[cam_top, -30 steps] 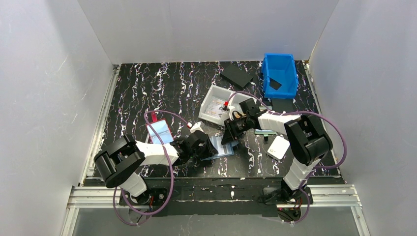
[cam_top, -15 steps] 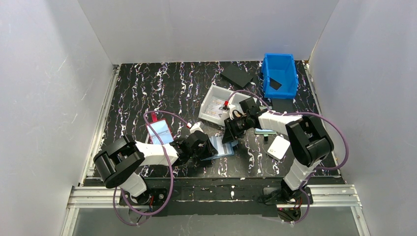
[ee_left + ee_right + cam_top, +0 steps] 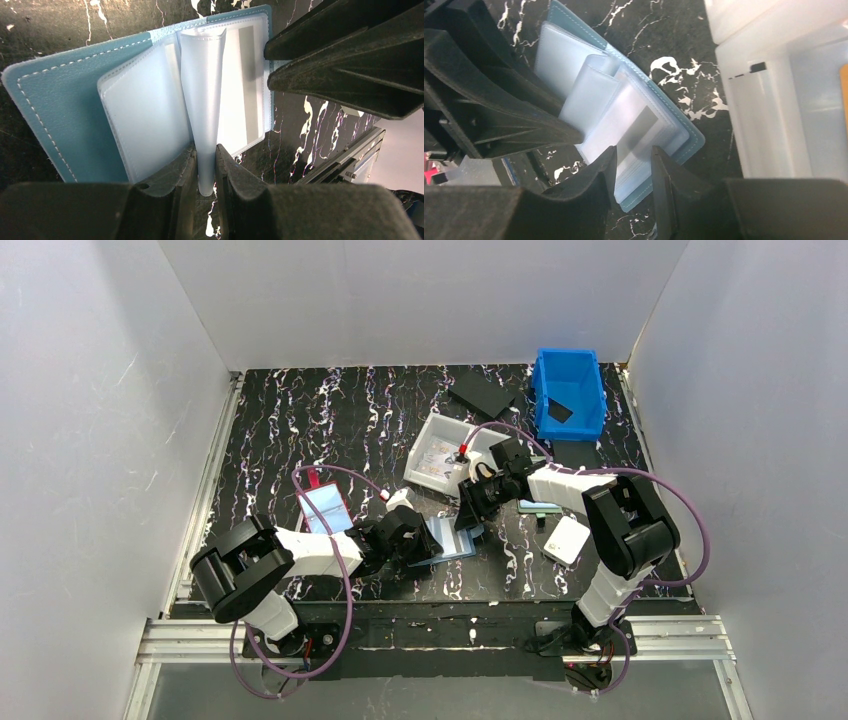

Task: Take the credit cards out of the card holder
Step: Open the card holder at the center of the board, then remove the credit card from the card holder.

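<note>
Shows the card holder (image 3: 60, 107) spread open, clear pockets upward, close to the middle of the worktop's (image 3: 330, 420) near edge. Shows one clear pocket (image 3: 205, 75) standing upright from the spine, pinched at its near end by the left gripper (image 3: 206, 162). Shows a credit card (image 3: 640, 131) with a grey stripe inside the top pocket of the panel nearer the right arm. Places the right gripper (image 3: 633, 167) over that panel's outer edge, fingers a little apart; cannot tell whether gripping anything. Shows a white tray (image 3: 749, 100) near, towards the far edge.
</note>
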`<action>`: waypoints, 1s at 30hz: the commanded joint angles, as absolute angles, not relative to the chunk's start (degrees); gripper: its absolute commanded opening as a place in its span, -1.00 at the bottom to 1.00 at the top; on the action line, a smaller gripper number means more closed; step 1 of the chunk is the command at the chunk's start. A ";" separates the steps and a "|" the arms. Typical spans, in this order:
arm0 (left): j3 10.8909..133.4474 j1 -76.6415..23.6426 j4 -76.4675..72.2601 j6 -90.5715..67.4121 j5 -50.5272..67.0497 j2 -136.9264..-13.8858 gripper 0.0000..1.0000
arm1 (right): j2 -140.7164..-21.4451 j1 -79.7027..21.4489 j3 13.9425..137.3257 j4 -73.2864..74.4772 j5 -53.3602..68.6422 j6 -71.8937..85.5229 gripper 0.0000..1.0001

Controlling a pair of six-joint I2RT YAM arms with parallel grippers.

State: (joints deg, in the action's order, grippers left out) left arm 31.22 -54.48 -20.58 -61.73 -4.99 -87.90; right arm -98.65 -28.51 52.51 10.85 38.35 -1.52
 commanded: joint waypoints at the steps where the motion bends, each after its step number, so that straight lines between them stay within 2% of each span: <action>1: 28.54 -54.05 -8.96 -59.31 -7.13 -89.16 -0.62 | -97.65 -28.40 52.53 10.39 44.08 -1.53 -0.21; 5: 28.72 -54.06 -8.96 -58.99 -6.88 -89.19 -0.62 | -97.44 -28.39 52.07 9.48 45.45 -0.86 -0.22; 17: 28.56 -54.06 -9.05 -59.15 -6.86 -89.08 -0.62 | -99.28 -28.39 53.01 11.69 37.63 -1.14 -0.23; 30: 28.85 -54.06 -9.94 -58.80 -5.98 -88.97 -0.58 | -102.42 -28.48 53.03 10.24 50.50 1.50 -0.23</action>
State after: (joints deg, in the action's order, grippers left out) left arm 31.22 -54.48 -20.60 -61.54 -4.89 -87.85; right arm -100.92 -27.66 52.36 10.17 43.92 -0.30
